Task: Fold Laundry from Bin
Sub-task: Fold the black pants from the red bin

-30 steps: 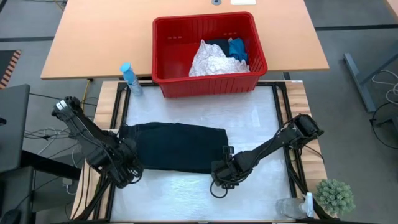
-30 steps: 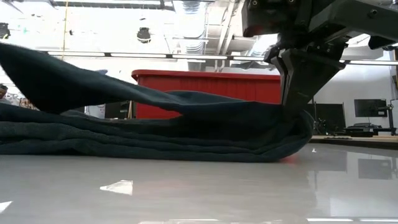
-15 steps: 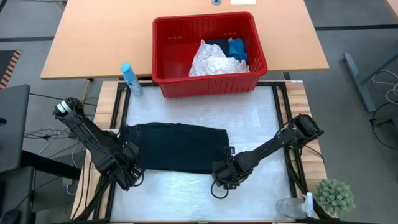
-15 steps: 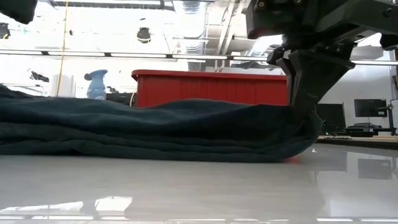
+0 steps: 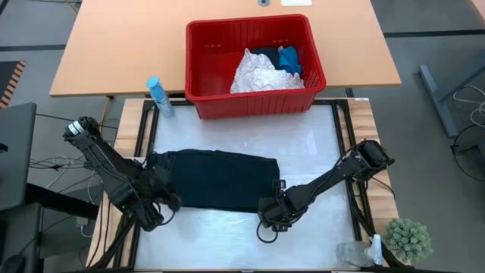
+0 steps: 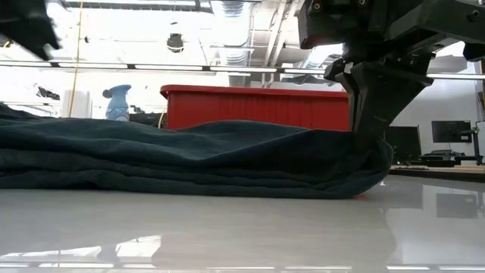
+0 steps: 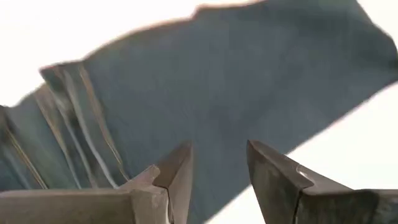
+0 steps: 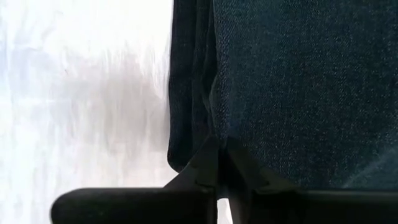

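The black garment (image 5: 216,180) lies flat and folded on the white worktop (image 5: 303,152), in front of the red bin (image 5: 254,64). This one piece seems nearly finished, but I judge the task is far from done: a white crinkled cloth (image 5: 258,76), a small blue cloth (image 5: 289,59) and something dark are inside the bin and not yet folded.

The right pincer (image 5: 274,203) is at the garment's corner farthest from the bin, on the right side. Its fingers are pressed together and pinch the edge of the cloth there. The left pincer (image 5: 161,199) is at the garment's left end, at the side away from the bin. Its fingers stand apart with nothing between them, and the cloth lies well below their tips.
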Robot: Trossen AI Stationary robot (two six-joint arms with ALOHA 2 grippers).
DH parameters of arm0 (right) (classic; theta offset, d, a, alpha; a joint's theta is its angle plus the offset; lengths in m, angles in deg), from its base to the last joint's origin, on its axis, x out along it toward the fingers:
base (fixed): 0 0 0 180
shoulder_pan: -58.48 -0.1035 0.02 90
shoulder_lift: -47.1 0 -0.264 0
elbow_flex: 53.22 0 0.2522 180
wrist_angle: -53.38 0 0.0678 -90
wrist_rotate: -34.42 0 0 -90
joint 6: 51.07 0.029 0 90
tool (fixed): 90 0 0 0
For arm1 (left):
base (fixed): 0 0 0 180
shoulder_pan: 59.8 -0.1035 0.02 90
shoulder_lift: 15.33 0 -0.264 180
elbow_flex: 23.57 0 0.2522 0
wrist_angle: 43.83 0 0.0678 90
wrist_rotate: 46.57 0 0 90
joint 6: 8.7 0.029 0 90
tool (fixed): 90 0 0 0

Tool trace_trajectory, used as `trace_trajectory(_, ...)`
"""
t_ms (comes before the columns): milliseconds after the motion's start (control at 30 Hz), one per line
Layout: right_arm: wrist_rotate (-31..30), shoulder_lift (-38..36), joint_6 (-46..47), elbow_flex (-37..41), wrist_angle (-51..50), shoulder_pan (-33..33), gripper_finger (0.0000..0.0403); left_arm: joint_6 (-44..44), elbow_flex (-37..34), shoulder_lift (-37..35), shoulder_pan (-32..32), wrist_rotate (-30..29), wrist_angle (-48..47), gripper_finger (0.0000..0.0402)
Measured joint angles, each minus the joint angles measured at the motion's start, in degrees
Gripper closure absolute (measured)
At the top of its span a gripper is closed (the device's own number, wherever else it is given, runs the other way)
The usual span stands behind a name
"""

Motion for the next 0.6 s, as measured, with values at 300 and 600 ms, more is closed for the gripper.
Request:
trace_trajectory(300, -0.27, 0.04, -0.02, 0.0, 0.12, 0.02, 0.0355, 1.14, -8.46, -0.92, -5.75, -3.66, 7.89, 0.027)
trace_trajectory(600, -0.34, 0.04, -0.04, 0.0, 0.22, 0.46, 0.0354, 7.37, -24.29, -0.9, -13.58, 1.4, 27.25, 0.0338)
